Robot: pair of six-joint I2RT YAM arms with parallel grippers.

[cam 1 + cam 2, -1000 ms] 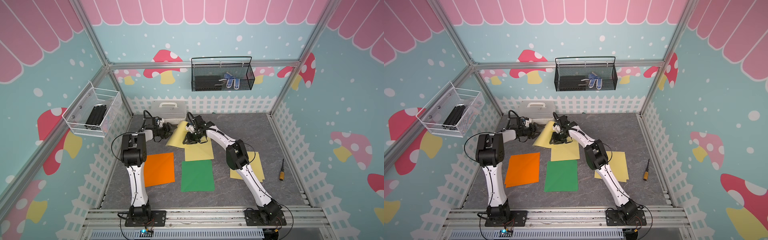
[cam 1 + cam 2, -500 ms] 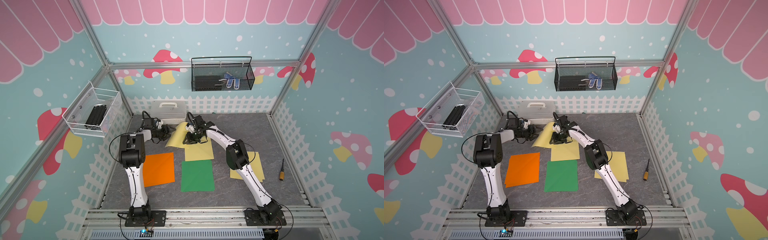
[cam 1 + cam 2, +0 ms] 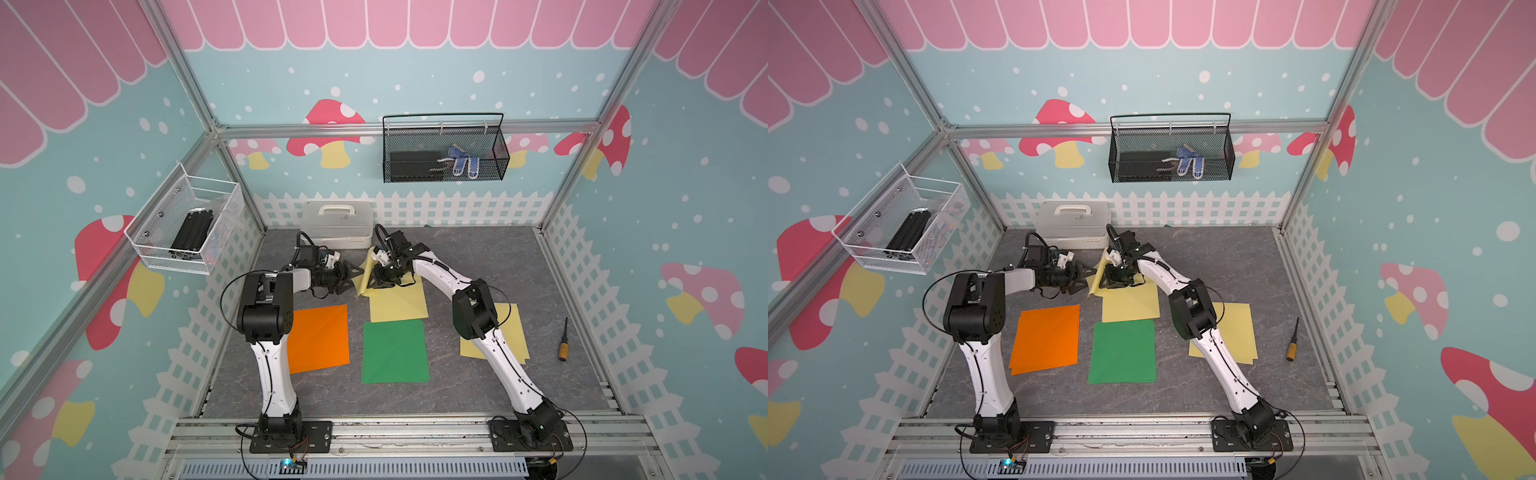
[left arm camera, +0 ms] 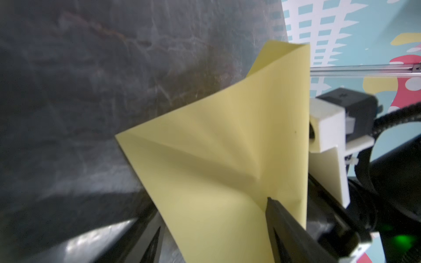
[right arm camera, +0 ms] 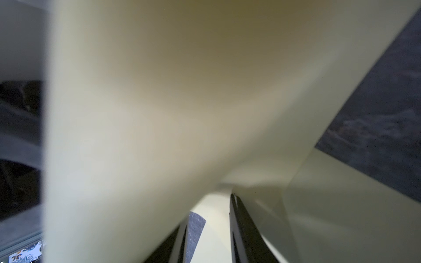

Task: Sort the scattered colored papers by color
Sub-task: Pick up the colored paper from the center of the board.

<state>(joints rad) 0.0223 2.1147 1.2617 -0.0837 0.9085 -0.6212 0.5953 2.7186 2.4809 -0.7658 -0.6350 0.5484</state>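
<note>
Pale yellow sheet (image 3: 365, 276) is standing curled on edge just in front of the white box (image 3: 336, 226). Left gripper (image 3: 351, 281) is straddling its edge — jaws spread, not pinching. Right gripper (image 3: 379, 279) is meeting its other face — whether it is gripping cannot be told.

The dark grey, stone-patterned tabletop (image 3: 478, 257) carries a white lidded box (image 3: 336, 224) with a handle at its back edge, against the picket-fence wall. Toward the front lie a small stack of orange papers (image 3: 320, 338), beside it green papers (image 3: 394, 351), and a flat pale yellow sheet (image 3: 399, 305) whose near edge touches the green. Further right lies a pale yellow stack (image 3: 513, 332), slightly fanned, and apart from it a wooden-handled screwdriver (image 3: 563, 340).
</note>
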